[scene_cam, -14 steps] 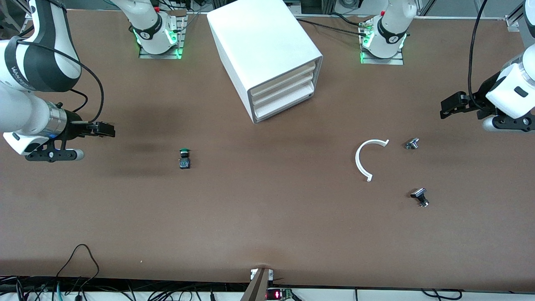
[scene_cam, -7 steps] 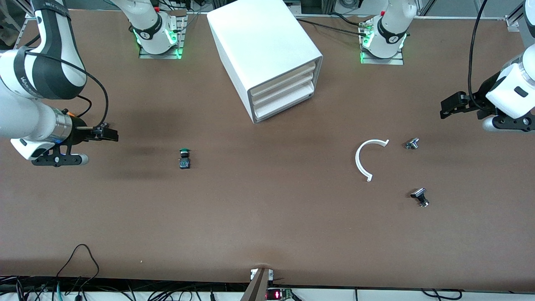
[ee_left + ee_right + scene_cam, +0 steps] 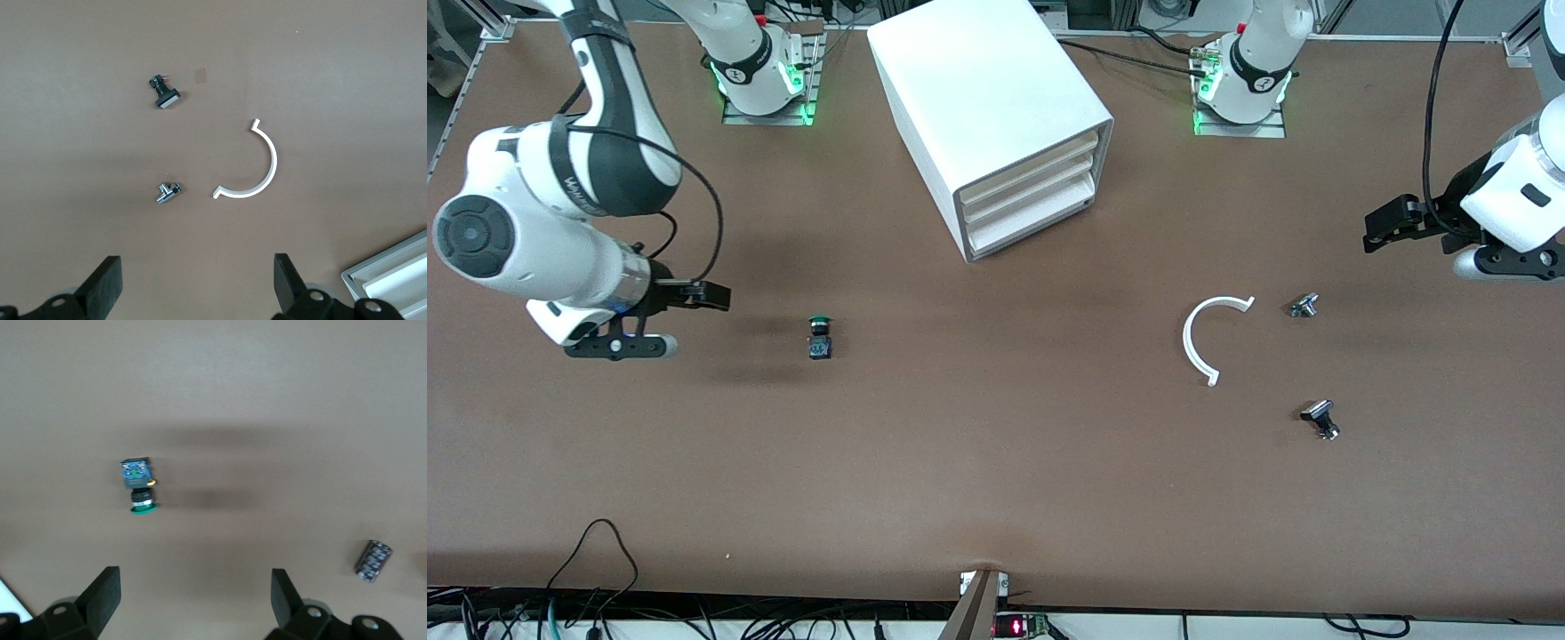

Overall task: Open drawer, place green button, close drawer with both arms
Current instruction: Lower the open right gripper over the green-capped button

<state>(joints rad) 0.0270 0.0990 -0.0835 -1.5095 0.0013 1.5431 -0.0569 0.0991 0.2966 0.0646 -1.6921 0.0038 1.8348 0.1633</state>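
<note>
Broadly spread across everything: a brown table (image 3: 996, 480), matte and bare in most places. Standing at its middle, near the arm bases: a big white boxy cabinet (image 3: 987, 116), turned at an angle, with three stacked tray drawers facing the front camera. Lowest of those, pushed fully in and flush with the others: the drawer (image 3: 1032, 224).

Reaching in from the right arm's end of the table: the right arm (image 3: 551, 213), white with black bands. Hanging over bare table at that end, beside the button: the right gripper (image 3: 713, 296), fingers (image 3: 100, 593) spread wide in the right wrist view and holding nothing. Waiting at the other end: the left arm (image 3: 1507, 200). Poised over bare table there: the left gripper (image 3: 1383, 227), fingers (image 3: 103, 287) likewise wide apart and empty.

Lying flat toward the left arm's end, nearer to the front camera than the cabinet: a white curved plastic strip (image 3: 1199, 338), shaped like an open half ring. Just beside one of its ends: a small silver metal fitting (image 3: 1304, 306). Nearer to the camera than that: a silver-and-black metal part (image 3: 1321, 418), well apart from the strip.

Resting on its side on the table toward the right arm's end, nearer to the camera than the cabinet and well apart from it: the button (image 3: 819, 336), green cap on a black body. Seen only in the right wrist view: a small dark cylinder (image 3: 372, 561).
</note>
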